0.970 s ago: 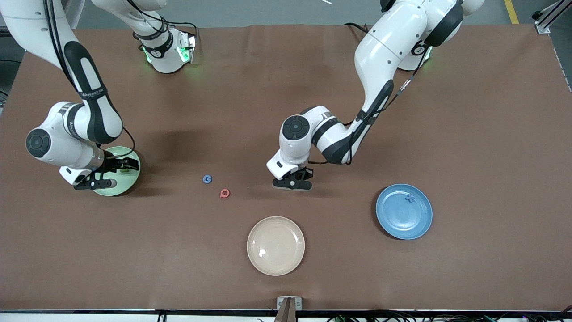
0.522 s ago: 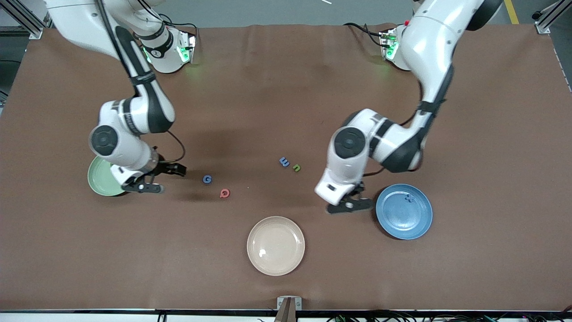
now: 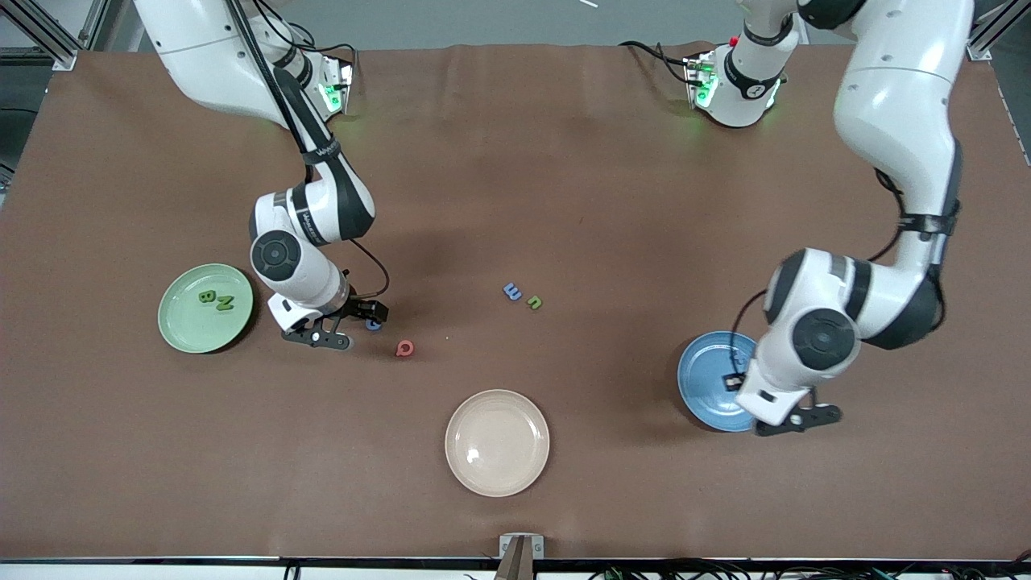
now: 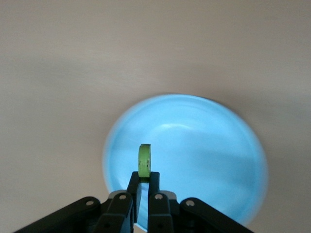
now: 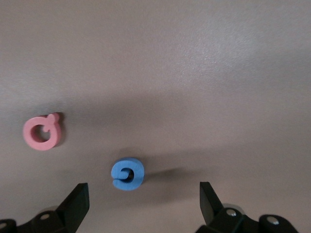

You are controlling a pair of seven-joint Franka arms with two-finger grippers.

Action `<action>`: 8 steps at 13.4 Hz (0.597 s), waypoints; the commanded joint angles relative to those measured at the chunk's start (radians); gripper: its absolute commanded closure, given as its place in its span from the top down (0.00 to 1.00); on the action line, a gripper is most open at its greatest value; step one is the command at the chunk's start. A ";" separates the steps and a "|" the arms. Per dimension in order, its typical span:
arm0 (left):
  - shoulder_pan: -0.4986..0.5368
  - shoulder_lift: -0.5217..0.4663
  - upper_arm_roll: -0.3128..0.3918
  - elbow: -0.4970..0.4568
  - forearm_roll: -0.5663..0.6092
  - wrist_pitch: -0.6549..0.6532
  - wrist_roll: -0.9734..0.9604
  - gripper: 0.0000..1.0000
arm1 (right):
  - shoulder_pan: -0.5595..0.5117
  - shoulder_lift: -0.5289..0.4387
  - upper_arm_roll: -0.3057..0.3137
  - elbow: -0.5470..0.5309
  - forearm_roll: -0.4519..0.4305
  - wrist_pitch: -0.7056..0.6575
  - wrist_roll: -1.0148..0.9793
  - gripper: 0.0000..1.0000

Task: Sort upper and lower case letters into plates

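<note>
The blue plate [image 3: 705,379] lies toward the left arm's end of the table. My left gripper [image 3: 734,380] is over it, shut on a small green letter [image 4: 144,160] seen edge-on above the plate [image 4: 204,145]. The mint green plate [image 3: 181,330] lies toward the right arm's end and holds a green B [image 3: 207,297] and a green N [image 3: 224,303]. My right gripper [image 3: 364,314] is open just above a blue G [image 3: 374,325]. In the right wrist view the G [image 5: 128,174] lies near my gripper [image 5: 143,204], between the spread fingers, with a pink Q [image 5: 42,133] beside it.
The pink Q [image 3: 405,348] lies a little nearer the front camera than the G. A blue letter [image 3: 512,291] and a small green n [image 3: 534,302] lie mid-table. An empty cream-beige plate [image 3: 497,475] sits near the front edge.
The left arm swung from mid-table to the blue plate, carrying the green letter. The right arm moved from the mint green plate to the blue G, uncovering the B and N.
</note>
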 commanded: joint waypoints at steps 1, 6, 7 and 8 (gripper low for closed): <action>0.041 0.027 -0.014 -0.017 0.019 0.023 0.016 0.06 | 0.030 0.041 -0.009 0.016 0.005 0.020 0.021 0.99; 0.029 0.056 -0.023 -0.017 0.002 0.041 0.004 0.04 | 0.047 0.078 -0.009 0.019 0.005 0.055 0.025 0.76; 0.024 0.070 -0.023 -0.017 -0.023 0.058 0.004 0.04 | 0.047 0.078 -0.009 0.020 0.005 0.054 0.025 0.68; 0.014 0.082 -0.023 -0.017 -0.034 0.082 0.002 0.04 | 0.047 0.078 -0.009 0.023 0.005 0.054 0.025 0.60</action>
